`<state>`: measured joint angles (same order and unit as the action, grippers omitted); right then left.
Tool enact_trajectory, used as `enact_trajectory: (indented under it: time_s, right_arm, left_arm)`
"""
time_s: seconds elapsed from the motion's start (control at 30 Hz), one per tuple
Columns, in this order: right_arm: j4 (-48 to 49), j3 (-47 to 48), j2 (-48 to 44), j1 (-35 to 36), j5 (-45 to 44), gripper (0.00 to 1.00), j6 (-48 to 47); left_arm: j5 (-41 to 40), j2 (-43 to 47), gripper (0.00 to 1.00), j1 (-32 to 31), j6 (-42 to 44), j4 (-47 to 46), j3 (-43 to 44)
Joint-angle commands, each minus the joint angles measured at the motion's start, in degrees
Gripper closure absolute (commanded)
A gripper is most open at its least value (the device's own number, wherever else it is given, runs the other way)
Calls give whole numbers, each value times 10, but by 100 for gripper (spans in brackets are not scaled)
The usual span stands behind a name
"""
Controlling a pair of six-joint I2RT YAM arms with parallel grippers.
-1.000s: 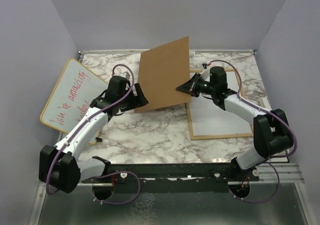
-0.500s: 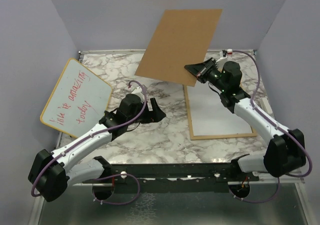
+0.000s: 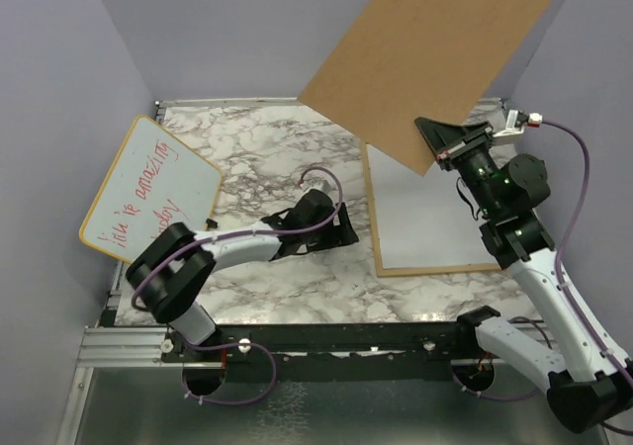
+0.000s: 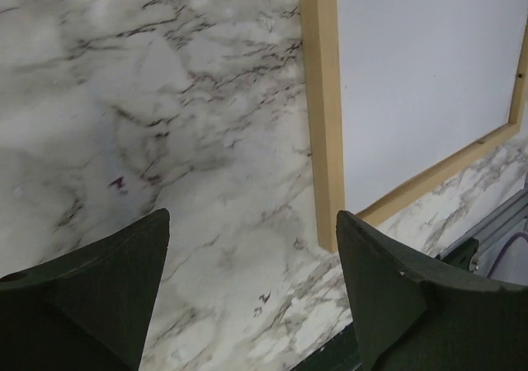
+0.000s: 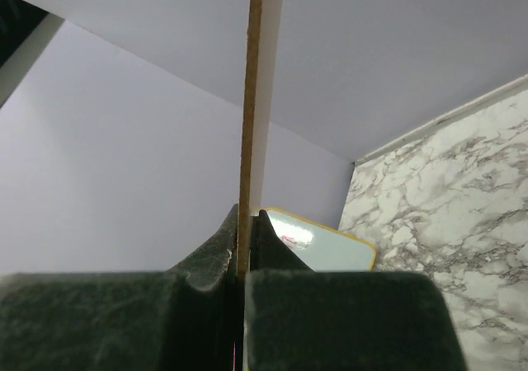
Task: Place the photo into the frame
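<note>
Step in hand: judged to be handling the backing, with the brown backing board (image 3: 435,59) held in the air well above the table, tilted, at about 1 o'clock in the top view.
Right gripper (image 3: 443,146): jaws clamped on the board's lower corner. The wrist view shows the board edge-on, pinched between the two fingers.
Left gripper (image 3: 341,232): jaws wide apart and holding nothing, low over the marble table (image 3: 267,138), just at 9 o'clock of the frame's left rail.
Frame (image 4: 323,99): thin light wood, lying flat at about 3 o'clock on the table.
Photo (image 3: 425,218): probably the white sheet lying inside the frame, blank side up. No print shows, so this is not certain.
Whiteboard (image 3: 148,193): at 9 o'clock, overhanging the table edge, well apart from the work.
Progress: if the sheet is the photo, it is already seated and closing the back remains.
Next move calls for: bringing the board down flat, squaring its corners to the rails and lowering it without sliding the sheet. The free left gripper could steady the near rail.
</note>
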<state>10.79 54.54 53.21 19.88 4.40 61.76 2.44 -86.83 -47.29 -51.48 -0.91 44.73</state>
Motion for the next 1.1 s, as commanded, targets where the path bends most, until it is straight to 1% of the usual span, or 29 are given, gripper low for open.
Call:
enact_trajectory:
  time_s: [0.0,0.1,0.17,0.27,0.33,0.4,0.47,0.57,0.63,0.83,0.87,0.97,1.07]
  right_arm:
    - [-38,4,-70,0,-51,99,19]
    - [-76,21,-86,0,-59,99,38]
    - [-82,22,-93,0,-62,99,46]
    - [-106,33,-90,0,-70,99,57]
    - [-124,42,-86,0,-66,100,51]
    - [-126,44,-83,0,-60,100,52]
    - [-129,43,-81,0,-55,100,54]
    - [-127,36,-81,0,-49,100,58]
    - [-126,34,-82,0,-48,100,58]
    - [-130,34,-79,0,-48,99,58]
    - [-129,33,-79,0,-41,99,58]
    - [-130,31,-79,0,-28,99,59]
    - [-133,32,-76,0,-24,100,59]
  left_arm:
    - [-15,-100,21,-22,-22,-19,99]
    - [-20,-154,24,-26,-31,1,164]
    - [-45,-183,27,-30,-34,-5,188]
    - [-53,-234,33,-31,-44,16,235]
    - [-65,-263,39,-36,-43,48,267]
    - [-97,-288,43,-42,-40,98,303]
    - [-119,-308,45,-47,-35,130,330]
    - [-125,-327,46,-49,-35,136,343]
    - [-126,-338,48,-49,-33,137,352]
    - [-164,-344,72,-49,-29,188,358]
    - [-168,-346,75,-49,-27,194,359]
    - [-164,-363,77,-49,-17,209,369]
    - [-170,-383,77,-49,-5,243,392]
